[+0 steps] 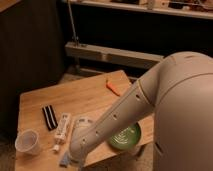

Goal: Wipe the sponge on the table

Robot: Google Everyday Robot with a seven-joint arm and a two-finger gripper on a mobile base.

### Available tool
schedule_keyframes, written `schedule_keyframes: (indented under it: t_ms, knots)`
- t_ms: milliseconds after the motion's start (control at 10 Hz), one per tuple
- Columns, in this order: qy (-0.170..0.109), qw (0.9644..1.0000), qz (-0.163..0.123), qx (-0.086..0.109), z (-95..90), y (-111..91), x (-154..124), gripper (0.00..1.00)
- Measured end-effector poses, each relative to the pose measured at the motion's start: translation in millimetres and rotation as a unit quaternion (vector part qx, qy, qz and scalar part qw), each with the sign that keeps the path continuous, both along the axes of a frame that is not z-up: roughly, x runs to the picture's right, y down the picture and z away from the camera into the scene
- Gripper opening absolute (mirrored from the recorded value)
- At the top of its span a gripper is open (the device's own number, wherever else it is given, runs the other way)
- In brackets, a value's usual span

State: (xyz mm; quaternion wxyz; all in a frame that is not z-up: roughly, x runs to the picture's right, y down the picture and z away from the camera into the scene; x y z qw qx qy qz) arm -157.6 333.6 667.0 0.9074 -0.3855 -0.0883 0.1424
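Note:
The sponge (pixel 64 160) is a small blue-grey pad at the front edge of the light wood table (pixel 85 97), only partly showing. My white arm sweeps in from the right and runs down to the front left. Its end, the gripper (pixel 75 158), is above the sponge and covers its right side. I cannot see whether the gripper is touching or holding the sponge.
A black-and-white striped strip (pixel 48 117), a white tube (pixel 62 127) and a clear cup (pixel 27 141) lie on the table's left. A green bowl (pixel 128 136) peeks out under the arm. An orange object (pixel 113 86) lies at the far corner. A grey shelf (pixel 115 52) runs behind.

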Motion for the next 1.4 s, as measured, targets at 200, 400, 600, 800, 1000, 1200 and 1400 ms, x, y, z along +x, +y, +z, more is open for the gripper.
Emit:
schedule_keyframes:
  t_ms: [200, 400, 600, 800, 1000, 1200, 1400]
  knots:
    - [0.011, 0.9999, -0.008, 0.007, 1.4, 2.5, -6.7, 0.80]
    - [0.024, 0.9995, -0.017, 0.013, 6.8, 7.5, -12.2, 0.80]
    - [0.044, 0.9987, -0.020, 0.017, 16.6, 14.0, -15.7, 0.80]
    - [0.061, 0.9979, -0.014, 0.015, 25.5, 17.6, -14.8, 0.80]
    - [0.071, 0.9974, -0.007, 0.013, 31.8, 17.7, -14.3, 0.76]
    - [0.076, 0.9970, -0.004, 0.010, 37.9, 18.6, -13.3, 0.58]
    - [0.080, 0.9967, -0.001, 0.008, 43.7, 18.0, -12.0, 0.42]
